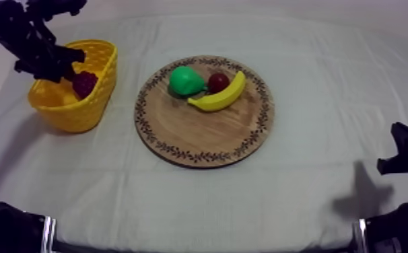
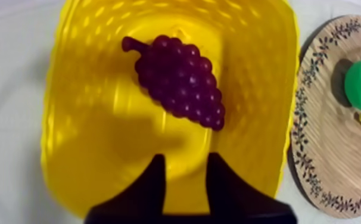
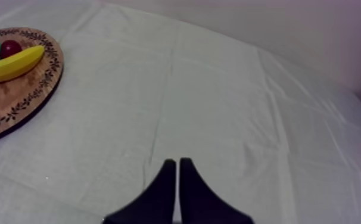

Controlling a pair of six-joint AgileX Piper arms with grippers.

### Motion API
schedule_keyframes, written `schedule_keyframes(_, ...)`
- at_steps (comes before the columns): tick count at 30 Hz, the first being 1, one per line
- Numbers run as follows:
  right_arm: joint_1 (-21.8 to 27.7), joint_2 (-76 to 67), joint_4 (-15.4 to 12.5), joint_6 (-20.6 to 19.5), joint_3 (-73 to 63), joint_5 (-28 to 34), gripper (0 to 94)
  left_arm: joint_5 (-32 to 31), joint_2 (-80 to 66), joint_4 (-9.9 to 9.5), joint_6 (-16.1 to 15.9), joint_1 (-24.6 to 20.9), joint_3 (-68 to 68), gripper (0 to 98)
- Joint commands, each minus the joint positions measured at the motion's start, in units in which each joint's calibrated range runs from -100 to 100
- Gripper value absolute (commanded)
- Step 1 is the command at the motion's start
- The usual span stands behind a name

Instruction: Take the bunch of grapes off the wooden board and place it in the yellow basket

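The surface [image 1: 200,202] I work over lies under a grey-white cloth [image 1: 314,81] marked by faint fold lines. Two things rest directly on it. The yellow basket [image 1: 79,114] stands at the upper left of the top view's frame. The round wooden board [image 1: 200,138] with its patterned rim lies flat near the middle of that frame, to the right of the basket. My top view shows a narrow strip of cloth between them, so they are near but apart.

Glossy plast. basket [image 2: 87,119], wood board [image 1: 200,128], matt cloth [image 3: 248,119]
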Motion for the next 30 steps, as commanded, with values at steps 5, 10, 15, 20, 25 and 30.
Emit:
schedule_keyframes(5, 0.0, 0.0, 0.0, 0.0, 0.0, 0.0, 0.3, -3.1, -12.3, 1.65, -3.1, -2.0, 8.1, 3.5)
schedule_keyframes(10, 0.0, 0.0, 0.0, 0.0, 0.0, 0.0, 0.3, -7.0, -23.2, 1.59, -3.6, -3.4, 16.8, 0.6)
schedule_keyframes(15, 0.0, 0.0, 0.0, 0.0, 0.0, 0.0, 0.3, -12.3, -34.4, 0.96, -4.8, -3.7, 26.6, 0.1)
schedule_keyframes(20, 0.0, 0.0, 0.0, 0.0, 0.0, 0.0, 0.3, -14.2, -45.9, -0.28, -3.5, -4.5, 34.7, 0.0)
schedule_keyframes(25, 0.0, 0.0, 0.0, 0.0, 0.0, 0.0, 0.3, -14.8, -58.4, -0.13, -3.9, -5.3, 39.9, 0.0)
schedule_keyframes(30, 0.0, 0.0, 0.0, 0.0, 0.0, 0.0, 0.3, -16.2, -68.6, 0.52, -5.0, -7.0, 42.8, 0.0)
